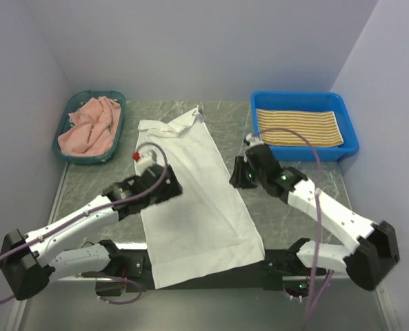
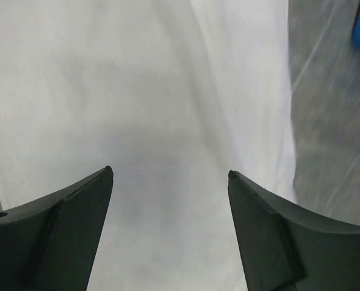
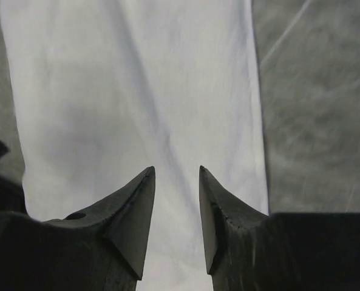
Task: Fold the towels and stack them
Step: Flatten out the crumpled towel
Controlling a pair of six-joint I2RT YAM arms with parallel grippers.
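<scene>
Top external view: I take 12 o'clock as the far side of the scene and 6 o'clock as the near side.
table (image 1: 228, 117): grey and marbled; everything I am working with sits on it.
white towel (image 1: 194, 200): the biggest cloth, spread out long down the middle. Its far end sits near 12 o'clock, a little left of centre, rumpled with one corner turned up. Its near end reaches the table's edge at 6 o'clock. The strip slants slightly, so the near end lies further right than the far end.
blue bin (image 1: 297, 96): at about 2 o'clock, well apart from the white towel.
green basket (image 1: 122, 123): at about 10 o'clock, just beside the white towel's far left corner.
yellow-striped towel (image 1: 298, 126): folded flat inside the blue bin, filling most of its floor.
pink towel (image 1: 88, 127): bunched up loose in the green basket, not folded.
left gripper (image 2: 170, 173): over the white towel's left side, at 9 o'clock from the cloth's middle. I see its jaws spread wide with nothing between them, only white cloth below. The tips do not touch it.
right gripper (image 3: 176, 170): at the white towel's right edge, at 3 o'clock from the cloth's middle, pointing across it. Its jaws stand apart by a narrow gap and I see no cloth pinched in it.
</scene>
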